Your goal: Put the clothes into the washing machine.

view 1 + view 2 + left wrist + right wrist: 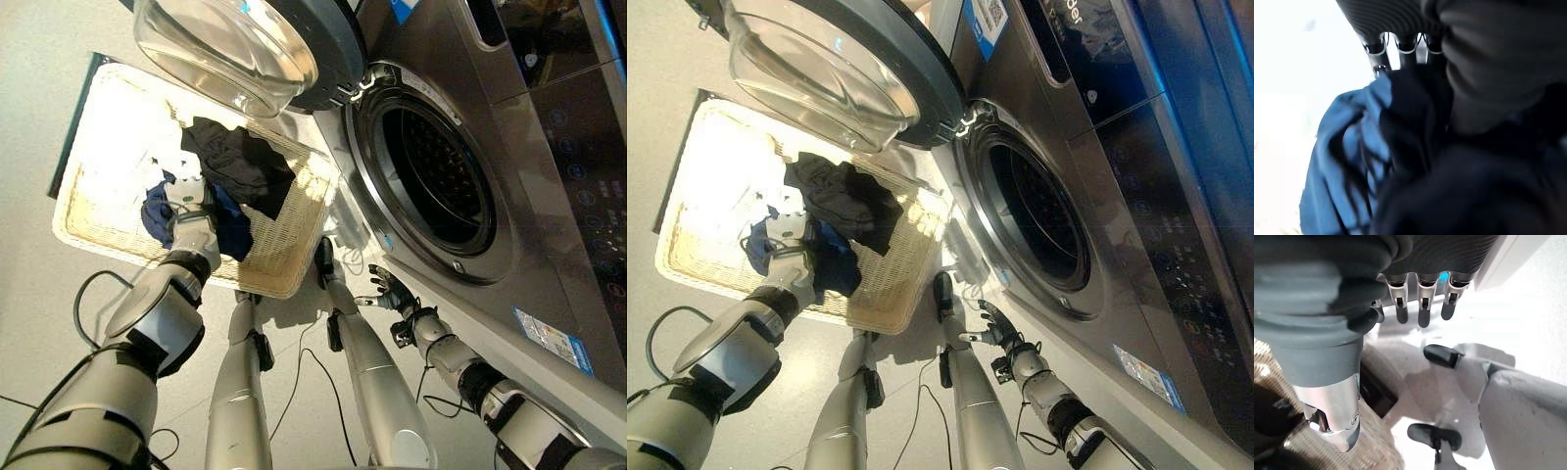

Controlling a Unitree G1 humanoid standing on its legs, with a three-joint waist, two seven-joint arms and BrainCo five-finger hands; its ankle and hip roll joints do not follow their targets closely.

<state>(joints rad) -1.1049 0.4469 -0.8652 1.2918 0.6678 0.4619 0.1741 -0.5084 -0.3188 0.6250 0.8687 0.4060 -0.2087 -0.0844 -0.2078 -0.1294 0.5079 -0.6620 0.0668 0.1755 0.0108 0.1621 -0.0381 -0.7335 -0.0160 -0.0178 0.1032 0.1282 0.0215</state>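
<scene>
Left eye view: basket (284, 269) holds dark clothes (240, 166).

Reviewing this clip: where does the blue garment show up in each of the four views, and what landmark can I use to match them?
Left eye view: blue garment in the wicker basket, under the left hand.
Right eye view: same spot in the basket, lower left of centre.
Left wrist view: it spreads across the lower left, right beneath the fingers.
Right wrist view: not seen.
Shared landmark: the black garment beside it.
</scene>
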